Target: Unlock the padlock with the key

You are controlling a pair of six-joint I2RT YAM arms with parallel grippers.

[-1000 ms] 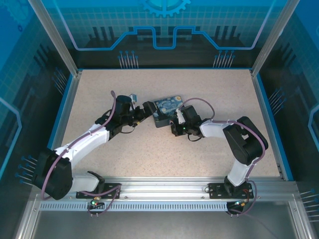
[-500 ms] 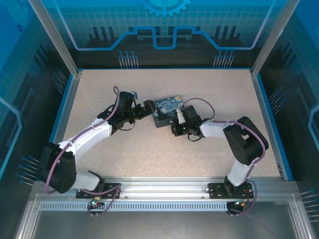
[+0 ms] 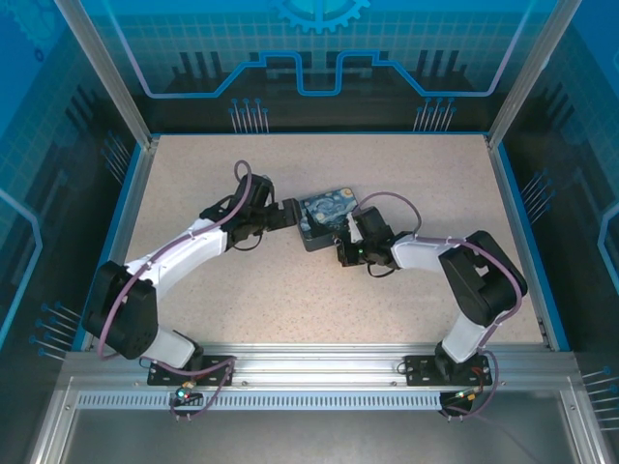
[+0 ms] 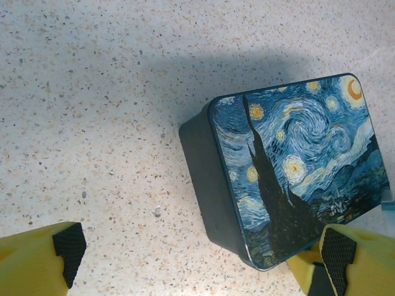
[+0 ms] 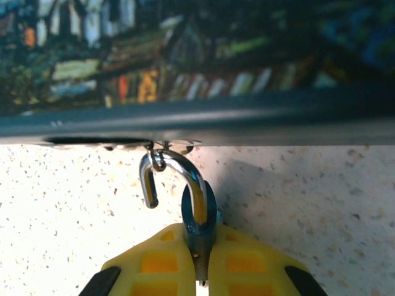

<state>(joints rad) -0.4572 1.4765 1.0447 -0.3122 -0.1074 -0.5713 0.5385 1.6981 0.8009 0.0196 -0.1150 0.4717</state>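
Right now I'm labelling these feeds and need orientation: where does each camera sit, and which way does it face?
Top external: above and behind the bases, looking down at the table; both arms show, left gripper and right gripper at the Starry Night tin.
Left wrist: above the tin, looking down; its open yellow fingers at the bottom corners.
Right wrist: low, facing the tin's side wall; its fingers shut on the padlock.
Shared: the tin.

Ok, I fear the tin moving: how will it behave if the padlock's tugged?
The tin probably slides: resting flat on a smooth table. Low and wide, it shouldn't tip. The padlock hooks its loop, so pulls by the right end effector likely drag it.
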